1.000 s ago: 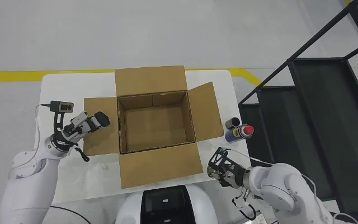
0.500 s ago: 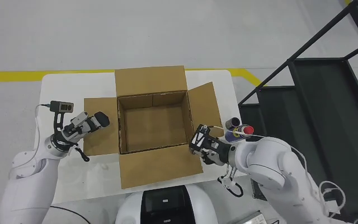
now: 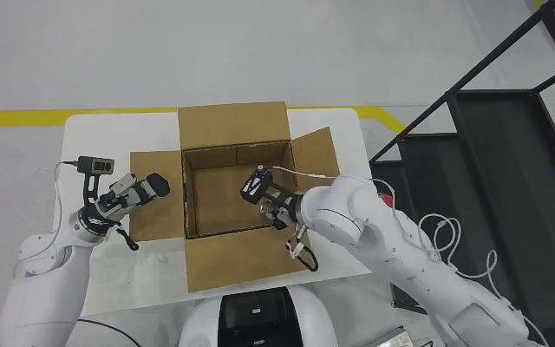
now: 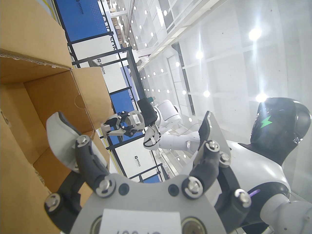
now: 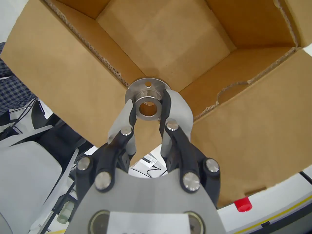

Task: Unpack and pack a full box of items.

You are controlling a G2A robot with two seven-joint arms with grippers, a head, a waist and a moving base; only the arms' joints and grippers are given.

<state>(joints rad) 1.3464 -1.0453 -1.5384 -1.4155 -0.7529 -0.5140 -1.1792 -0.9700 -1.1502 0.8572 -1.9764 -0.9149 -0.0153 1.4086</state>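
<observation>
An open cardboard box [image 3: 236, 156] stands mid-table with all its flaps folded out; its floor [image 5: 170, 30] looks bare. My right gripper [image 3: 267, 198] hangs over the box's near right part, shut on a round metal flanged bushing [image 5: 147, 99] held by its hub between the fingers [image 5: 174, 105]. My left gripper [image 3: 143, 189] stays over the box's left flap, open with nothing between its fingers [image 4: 58, 125]. In the left wrist view the box wall [image 4: 48, 93] is close by and the right gripper [image 4: 121, 126] shows farther off.
A red cap [image 5: 242, 204] shows on the white table past the box's right flap. Black metal stairs [image 3: 486, 156] stand just right of the table. A yellow floor line [image 3: 35, 117] runs behind it.
My right arm has swung from the table's front right corner up and left to above the box, still gripping the metal bushing. The left arm has kept still.
</observation>
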